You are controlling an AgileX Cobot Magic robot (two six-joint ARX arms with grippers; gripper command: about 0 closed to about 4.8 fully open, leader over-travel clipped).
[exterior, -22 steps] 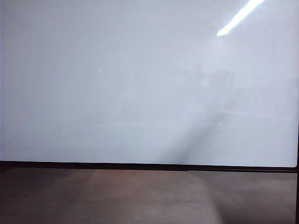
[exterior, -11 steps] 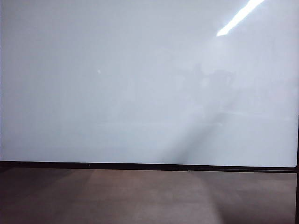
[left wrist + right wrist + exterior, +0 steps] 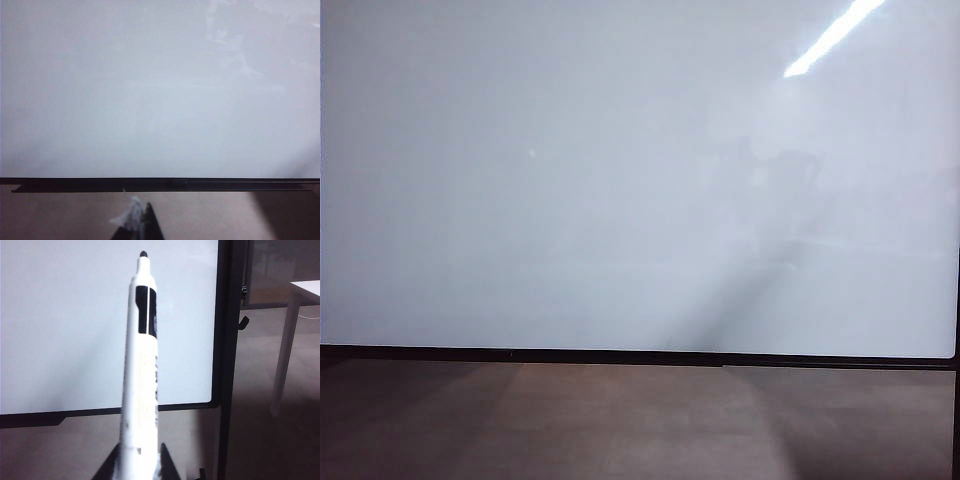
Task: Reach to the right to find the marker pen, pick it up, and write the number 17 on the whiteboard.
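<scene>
Looking across the three outside pictures, nothing has changed over the last second: the whiteboard (image 3: 620,180) stays blank, with the ceiling light's streak in its upper right, and no arm enters that view, so I judge the writing of 17 has not begun. On the left side, the left gripper (image 3: 142,225) shows only as a dark tip with a bit of white scrap on it, low over the brown surface (image 3: 60,215) just in front of the board's black frame; whether its jaws are open or closed cannot be told. Further right, the right gripper (image 3: 137,465) is closed on the marker pen (image 3: 141,370), which stands straight out from the jaws, its uncapped black tip pointing toward the board near its right edge but not touching it. Beyond that edge stands a white table (image 3: 300,315).
</scene>
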